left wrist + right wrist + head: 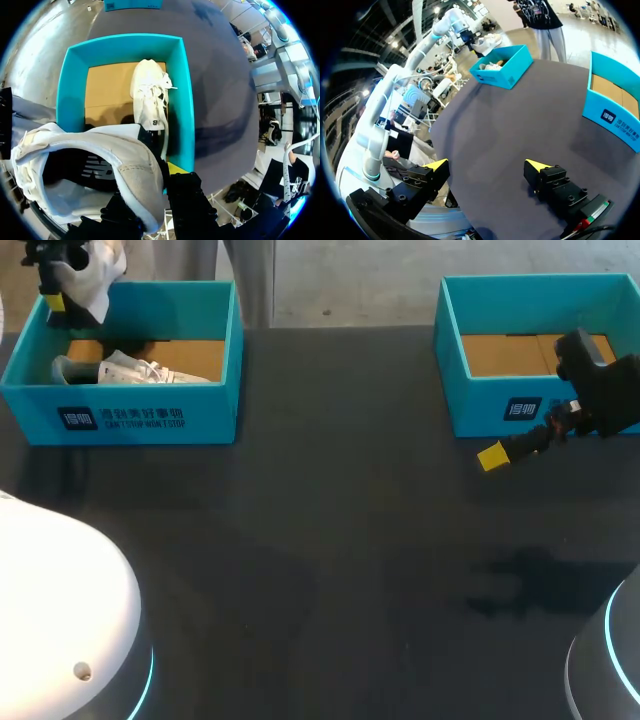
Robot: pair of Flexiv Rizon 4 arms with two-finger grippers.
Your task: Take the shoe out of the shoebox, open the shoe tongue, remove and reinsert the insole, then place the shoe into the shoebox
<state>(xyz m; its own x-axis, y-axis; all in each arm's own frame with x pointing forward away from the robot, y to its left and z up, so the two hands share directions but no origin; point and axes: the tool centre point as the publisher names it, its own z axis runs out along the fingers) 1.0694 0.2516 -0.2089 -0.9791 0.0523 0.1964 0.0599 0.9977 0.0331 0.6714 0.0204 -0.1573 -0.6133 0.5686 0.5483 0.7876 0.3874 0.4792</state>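
Left tool (pixel 56 296) seemingly clamping white fabric shoe (pixel 95 150), right tool (pixel 487 165) spread, rectangular teal shoebox (pixel 125 43).

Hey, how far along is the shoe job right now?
Done so far, it seems: the shoe is out. The left tool grips a white shoe above the left shoebox, where a second shoe lies. In hand: holding that shoe up over the box. Left: opening the tongue, removing and refitting the insole, and boxing the shoe. The right tool hangs open in front of the right shoebox.
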